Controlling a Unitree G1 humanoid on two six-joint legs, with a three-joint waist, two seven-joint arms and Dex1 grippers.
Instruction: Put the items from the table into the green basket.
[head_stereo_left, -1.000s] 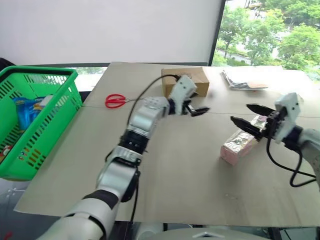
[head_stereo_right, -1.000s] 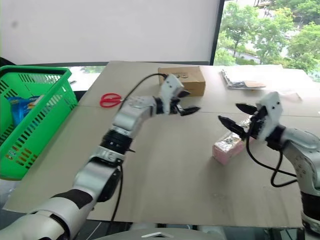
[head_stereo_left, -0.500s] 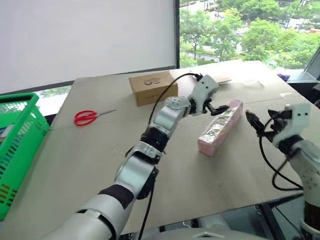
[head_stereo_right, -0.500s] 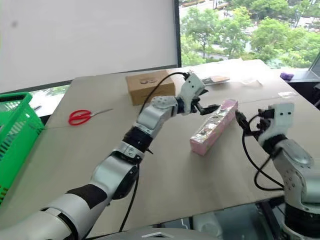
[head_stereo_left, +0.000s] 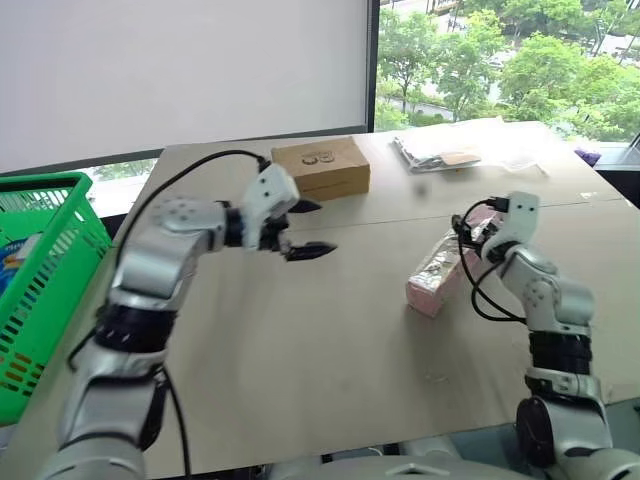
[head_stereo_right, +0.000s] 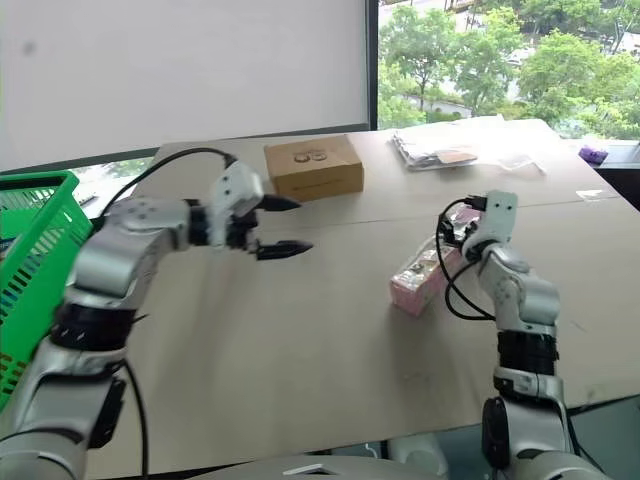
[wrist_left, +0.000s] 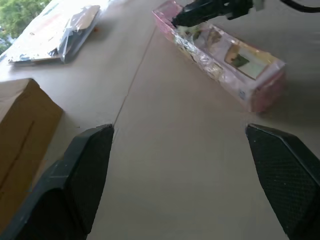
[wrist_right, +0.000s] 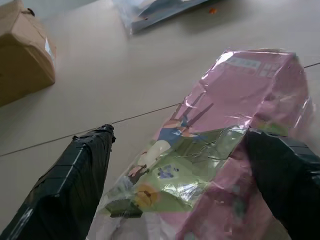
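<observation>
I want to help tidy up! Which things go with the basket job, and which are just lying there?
For the job:
- pink-and-silver foil packet
- green basket
- table

Just lying about:
- cardboard box
- clear bag of papers

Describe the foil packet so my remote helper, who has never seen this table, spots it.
On the beige table, look right of the cardboard box. The long packet lies there flat, pink with crinkled silver foil, unlike the plain brown box.
</observation>
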